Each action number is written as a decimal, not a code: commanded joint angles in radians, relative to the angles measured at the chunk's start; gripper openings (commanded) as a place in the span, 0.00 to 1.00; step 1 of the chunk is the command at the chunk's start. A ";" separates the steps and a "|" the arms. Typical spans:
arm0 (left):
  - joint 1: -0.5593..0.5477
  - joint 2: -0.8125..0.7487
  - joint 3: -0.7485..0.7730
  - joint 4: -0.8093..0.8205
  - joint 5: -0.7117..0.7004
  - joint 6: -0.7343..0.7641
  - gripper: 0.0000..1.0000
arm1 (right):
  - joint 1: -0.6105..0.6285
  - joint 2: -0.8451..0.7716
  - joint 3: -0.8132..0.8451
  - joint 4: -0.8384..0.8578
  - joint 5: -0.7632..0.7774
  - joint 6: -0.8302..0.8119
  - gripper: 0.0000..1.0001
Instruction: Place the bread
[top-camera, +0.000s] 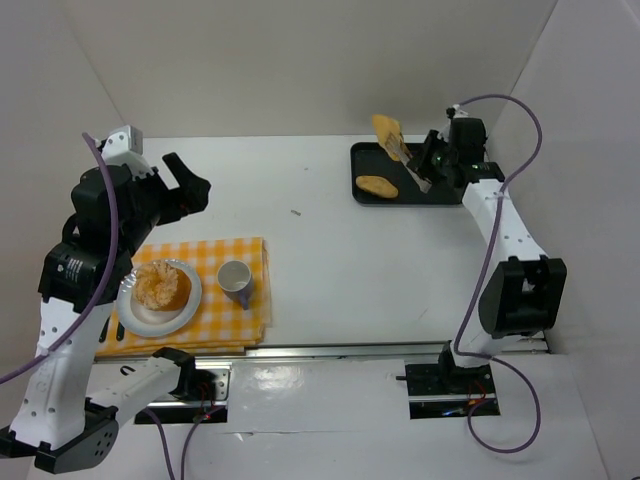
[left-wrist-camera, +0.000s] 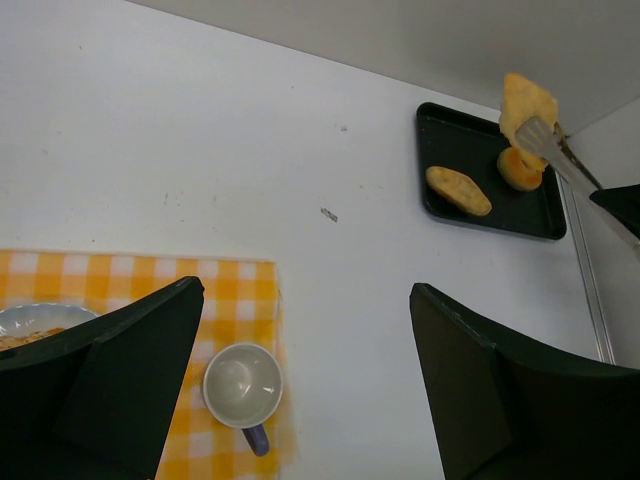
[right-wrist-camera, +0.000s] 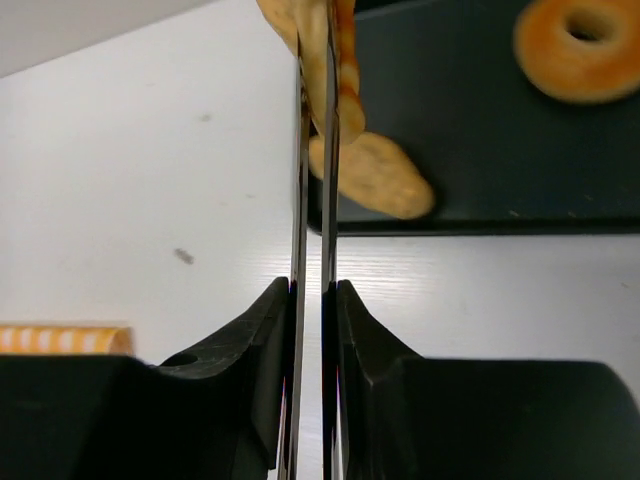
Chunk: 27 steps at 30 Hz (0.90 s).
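Aloft, right pincer (right-wrist-camera: 312, 290) squeezes tongs (right-wrist-camera: 300, 200) pinching bread (top-camera: 386, 128), seemingly over tray (top-camera: 440, 192); left pincer (left-wrist-camera: 305, 295) wide.

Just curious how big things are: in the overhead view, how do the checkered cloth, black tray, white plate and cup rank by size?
1. Checkered cloth.
2-3. Black tray and white plate: too alike to rank; the tray is longer, the plate rounder.
4. Cup, clearly smallest.
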<state>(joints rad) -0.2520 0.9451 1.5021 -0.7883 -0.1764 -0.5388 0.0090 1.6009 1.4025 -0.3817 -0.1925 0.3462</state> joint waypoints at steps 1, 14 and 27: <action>-0.001 -0.009 0.055 0.009 -0.047 0.046 0.97 | 0.124 -0.090 0.081 0.058 -0.034 -0.029 0.15; -0.001 -0.031 0.178 -0.038 -0.120 0.026 0.97 | 0.765 0.108 0.240 0.107 -0.170 -0.067 0.14; -0.001 -0.042 0.175 -0.048 -0.129 0.026 0.97 | 1.048 0.355 0.519 0.014 -0.159 -0.116 0.14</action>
<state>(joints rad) -0.2520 0.9077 1.6775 -0.8547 -0.2916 -0.5232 1.0275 1.9285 1.8427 -0.3763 -0.3416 0.2558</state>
